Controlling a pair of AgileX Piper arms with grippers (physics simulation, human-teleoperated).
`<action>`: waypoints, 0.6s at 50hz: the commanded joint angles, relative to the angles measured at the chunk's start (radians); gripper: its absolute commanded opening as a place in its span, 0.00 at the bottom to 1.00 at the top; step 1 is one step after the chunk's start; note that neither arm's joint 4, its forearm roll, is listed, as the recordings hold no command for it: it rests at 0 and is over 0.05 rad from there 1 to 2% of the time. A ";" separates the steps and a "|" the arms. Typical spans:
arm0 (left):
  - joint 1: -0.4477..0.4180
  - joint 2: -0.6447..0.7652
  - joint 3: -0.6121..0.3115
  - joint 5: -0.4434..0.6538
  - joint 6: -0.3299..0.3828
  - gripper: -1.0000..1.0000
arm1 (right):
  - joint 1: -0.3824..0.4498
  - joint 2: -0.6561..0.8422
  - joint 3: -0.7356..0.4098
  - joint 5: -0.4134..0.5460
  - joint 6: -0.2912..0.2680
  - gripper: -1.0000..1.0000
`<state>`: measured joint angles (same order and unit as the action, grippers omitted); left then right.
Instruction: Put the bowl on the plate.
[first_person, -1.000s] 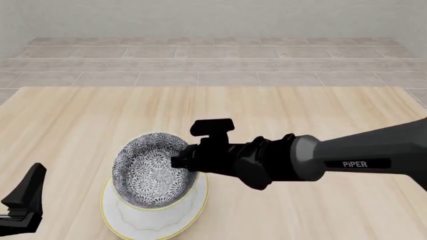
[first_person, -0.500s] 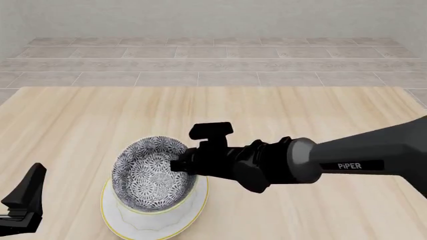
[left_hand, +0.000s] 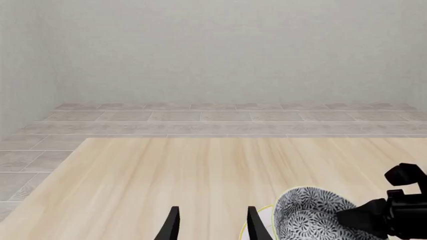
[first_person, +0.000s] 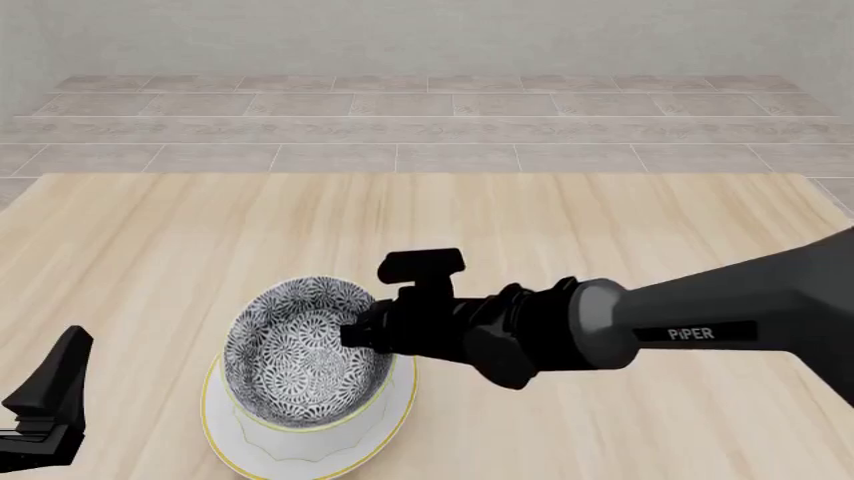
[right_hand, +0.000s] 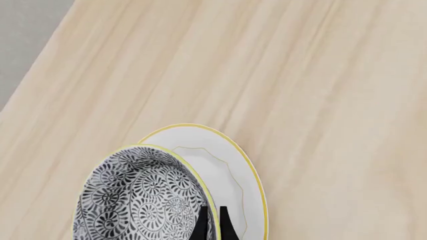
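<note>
Nearest the camera, the left gripper (first_person: 47, 400) stands idle at the near left edge of the table (first_person: 641, 230); in the left wrist view its fingers (left_hand: 173, 225) are apart with nothing between them.

Next, the plate (first_person: 380, 430) lies on the table near the front, left of centre. The bowl (first_person: 300, 355) is over it, tilted, with its patterned inside turned toward the front camera. The right wrist view shows the bowl (right_hand: 143, 195) overlapping the plate (right_hand: 227, 175) but shifted toward one side of it, not centred. Whether the bowl's base already touches the plate cannot be told.

The right gripper (first_person: 363, 335) is clamped on the bowl's right-hand rim, one finger inside and one outside, as the right wrist view confirms (right_hand: 212, 227). The right arm (first_person: 694, 325) reaches in from the right.

Assessment: the step in hand is placement, late in the task. The bowl is carried to the plate but not released. The next move calls for levelling the bowl, settling it onto the plate's middle, then parting the fingers and drawing clear without dragging the rim.

Beyond, the table is bare wood up to the tiled floor (first_person: 427, 130).
</note>
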<state>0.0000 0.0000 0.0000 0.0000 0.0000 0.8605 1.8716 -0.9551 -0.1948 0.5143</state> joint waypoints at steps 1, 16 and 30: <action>0.000 0.000 0.000 0.000 0.000 1.00 | 0.000 0.005 -0.003 -0.008 0.009 0.00; 0.000 0.000 0.000 0.000 0.000 1.00 | 0.003 0.018 0.002 -0.021 0.016 0.00; 0.000 0.000 0.000 0.000 0.000 1.00 | 0.002 0.021 0.006 -0.028 0.014 0.00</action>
<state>0.0000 0.0000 0.0000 0.0000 0.0000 0.8625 1.8929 -0.9470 -0.2158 0.5212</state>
